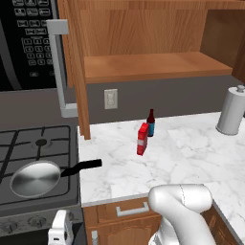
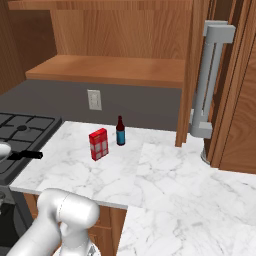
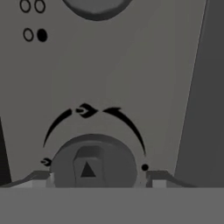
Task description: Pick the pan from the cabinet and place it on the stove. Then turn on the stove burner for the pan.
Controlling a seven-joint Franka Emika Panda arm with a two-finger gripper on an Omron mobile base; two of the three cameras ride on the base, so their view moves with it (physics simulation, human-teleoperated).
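Observation:
The silver pan (image 1: 34,178) sits on the front right grate of the stove (image 1: 28,139), its black handle (image 1: 81,167) reaching right over the counter edge. It hides the stove burner beneath it. The cabinet (image 1: 153,64) stands open above the counter, its shelf bare. My gripper (image 1: 61,233) is low at the stove's front panel. In the hand view my gripper (image 3: 98,179) faces a round grey knob (image 3: 94,164), one fingertip (image 3: 41,178) on each side of it and a small gap on the right, so it looks open. A second knob (image 3: 97,6) shows at the top.
On the marble counter (image 1: 191,153) stand a red box (image 1: 142,139) and a dark bottle (image 1: 150,123), with a paper towel roll (image 1: 231,111) at the far right. A black microwave (image 1: 24,43) hangs over the stove. A wooden drawer (image 1: 131,209) lies below the counter.

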